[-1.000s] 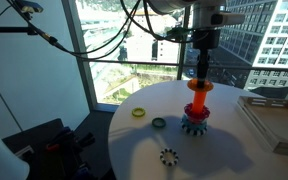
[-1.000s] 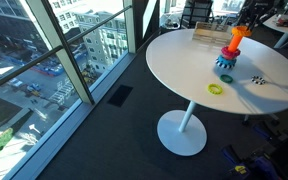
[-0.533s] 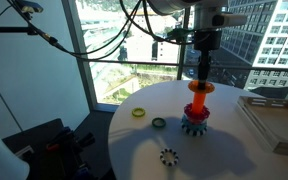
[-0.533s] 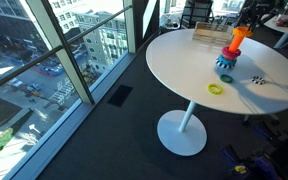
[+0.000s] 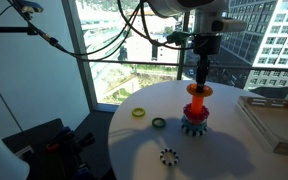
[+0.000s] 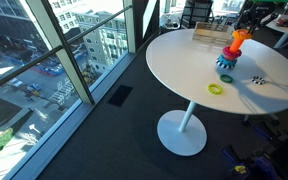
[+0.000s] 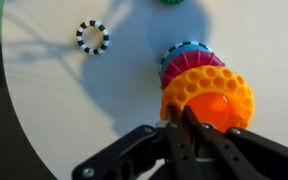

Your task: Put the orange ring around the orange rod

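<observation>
The orange ring [image 5: 198, 90] sits around the top of the upright orange rod [image 5: 197, 104], which rises from a light blue gear base [image 5: 195, 124] on the round white table [image 5: 144, 140]. My gripper [image 5: 200, 76] points straight down over the rod, its fingers pinched on the ring's rim. In the wrist view the two fingers [image 7: 184, 126] are pressed together across the near edge of the orange ring [image 7: 196, 88], with the rod top [image 7: 222, 112] showing through its hole. Ring [image 6: 236, 37], rod [image 6: 232, 49] and base [image 6: 227, 63] also show in an exterior view.
A yellow-green ring [image 5: 138, 112], a dark green ring [image 5: 159, 123] and a small black-and-white striped ring [image 5: 168, 156] lie on the table. A wooden tray [image 5: 274, 120] stands at the table's edge. Large windows stand behind.
The gripper and the orange ring have come down slightly along the top of the rod. Nothing else has moved.
</observation>
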Controlling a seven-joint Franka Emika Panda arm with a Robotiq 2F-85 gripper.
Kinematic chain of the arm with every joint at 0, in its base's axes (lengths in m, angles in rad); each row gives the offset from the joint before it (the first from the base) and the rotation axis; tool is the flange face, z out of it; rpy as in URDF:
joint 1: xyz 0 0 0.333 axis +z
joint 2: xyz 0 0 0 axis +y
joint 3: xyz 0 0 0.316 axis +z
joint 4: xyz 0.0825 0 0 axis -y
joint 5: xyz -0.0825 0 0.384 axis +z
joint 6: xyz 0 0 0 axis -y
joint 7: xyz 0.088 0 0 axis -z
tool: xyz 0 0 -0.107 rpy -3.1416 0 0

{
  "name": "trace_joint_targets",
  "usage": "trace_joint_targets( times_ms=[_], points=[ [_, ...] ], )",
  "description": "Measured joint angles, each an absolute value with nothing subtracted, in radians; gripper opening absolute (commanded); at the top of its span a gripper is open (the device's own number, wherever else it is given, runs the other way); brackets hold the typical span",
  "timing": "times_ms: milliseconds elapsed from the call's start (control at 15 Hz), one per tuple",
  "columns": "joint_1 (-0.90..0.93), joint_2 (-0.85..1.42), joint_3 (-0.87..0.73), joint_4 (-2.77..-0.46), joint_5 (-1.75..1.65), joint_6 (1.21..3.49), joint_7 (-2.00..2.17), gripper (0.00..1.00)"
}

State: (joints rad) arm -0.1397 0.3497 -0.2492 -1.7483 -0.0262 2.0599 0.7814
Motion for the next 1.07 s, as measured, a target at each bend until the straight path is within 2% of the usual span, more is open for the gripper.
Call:
trace_joint_targets(
  times_ms=[200,600,667,1067],
  points=[
    [-0.141,0.349,-0.251,-1.749,-0.02,2.062,0.781,0.46],
    [-0.144,0.35,-0.251,-1.754,-0.015,2.062,0.781,0.94],
    [-0.144,0.35,-0.251,-1.755,-0.01,2.062,0.779,0.99],
    [-0.141,0.333,-0.225,-1.762,0.011,2.055,0.712,1.0]
  ],
)
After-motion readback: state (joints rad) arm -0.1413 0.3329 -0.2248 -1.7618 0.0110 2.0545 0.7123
